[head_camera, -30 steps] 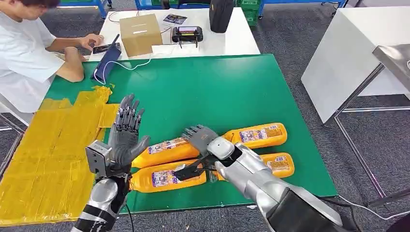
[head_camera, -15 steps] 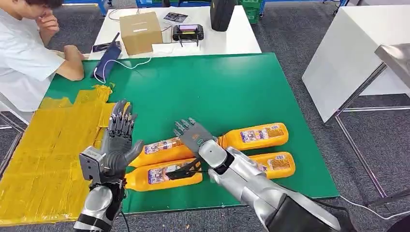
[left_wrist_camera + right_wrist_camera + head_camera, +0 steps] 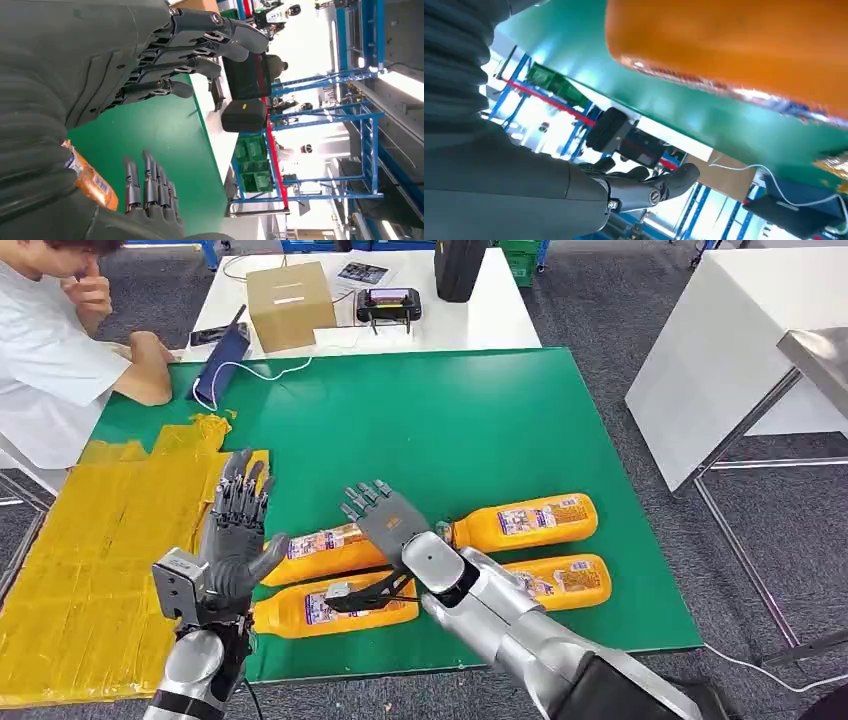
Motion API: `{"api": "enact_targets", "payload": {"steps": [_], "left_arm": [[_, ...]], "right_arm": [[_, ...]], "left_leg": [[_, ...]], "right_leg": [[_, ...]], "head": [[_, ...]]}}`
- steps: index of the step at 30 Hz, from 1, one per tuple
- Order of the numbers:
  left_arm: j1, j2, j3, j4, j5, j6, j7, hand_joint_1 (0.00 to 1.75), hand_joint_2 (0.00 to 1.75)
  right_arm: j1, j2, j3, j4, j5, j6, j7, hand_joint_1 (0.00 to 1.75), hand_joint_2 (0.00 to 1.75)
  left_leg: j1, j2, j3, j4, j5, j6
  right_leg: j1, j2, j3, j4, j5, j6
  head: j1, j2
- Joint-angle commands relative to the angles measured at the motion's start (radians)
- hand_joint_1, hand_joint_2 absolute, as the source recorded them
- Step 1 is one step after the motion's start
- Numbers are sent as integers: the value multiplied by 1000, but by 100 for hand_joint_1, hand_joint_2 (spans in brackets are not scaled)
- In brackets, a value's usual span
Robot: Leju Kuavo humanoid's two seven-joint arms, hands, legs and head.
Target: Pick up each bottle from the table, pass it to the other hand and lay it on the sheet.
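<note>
Several orange bottles lie on the green table (image 3: 450, 420) in two pairs: a left pair (image 3: 318, 550) (image 3: 345, 610) and a right pair (image 3: 525, 523) (image 3: 562, 580). The yellow sheet (image 3: 100, 540) covers the table's left part. My right hand (image 3: 385, 522) hovers open over the left pair, fingers spread, its wrist camera above the nearer bottle. My left hand (image 3: 235, 535) is raised and open at the sheet's edge, just left of those bottles, holding nothing. In the left wrist view its fingers (image 3: 200, 45) are spread above the table. The right wrist view shows a bottle (image 3: 734, 50) close by.
A person (image 3: 50, 360) sits at the table's far left corner, an arm resting on it. A blue pouch (image 3: 220, 370) lies near that arm. Behind, a white table carries a cardboard box (image 3: 290, 305), a controller (image 3: 388, 308) and a black bag (image 3: 458, 265). Another white table (image 3: 720, 340) stands at right.
My right hand has moved left, from between the pairs to above the left pair. My left hand has drifted left and a little down. The person has raised a hand to the face.
</note>
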Motion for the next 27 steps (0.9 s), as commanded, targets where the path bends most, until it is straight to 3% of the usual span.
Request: {"api": "enact_targets", "payload": {"steps": [1,5,12,17,27], "left_arm": [[-30,-8,10,38,4,-15,1,0,175],[-75,-6,-27,86,24,-26,-6,0,175],[-104,-3,-51,122,43,-26,-12,0,175],[-120,-1,-71,141,56,-32,-19,0,175],[-133,4,-96,142,67,-40,-21,0,175]], "right_arm": [[-5,-10,-71,-5,-68,-14,-62,0,175],[-8,-18,-147,64,-188,-34,-139,0,175],[-22,-8,-202,154,-313,60,-239,0,175],[-13,-22,-268,144,-442,99,-334,0,175],[18,-42,-346,88,-572,55,-404,0,175]], "left_leg": [[1,-4,1,0,-1,-1],[1,-6,0,0,0,-1],[1,-7,1,0,0,-1],[1,-8,1,0,0,-1],[0,-6,-1,0,0,-1]], "right_leg": [[0,3,2,0,-1,-1],[0,0,1,0,-1,-1],[0,1,2,-1,-1,-2],[1,1,2,-1,-2,-2],[0,0,0,-1,-1,-1]], "head": [[0,0],[0,0],[0,0],[0,0],[0,0]]}}
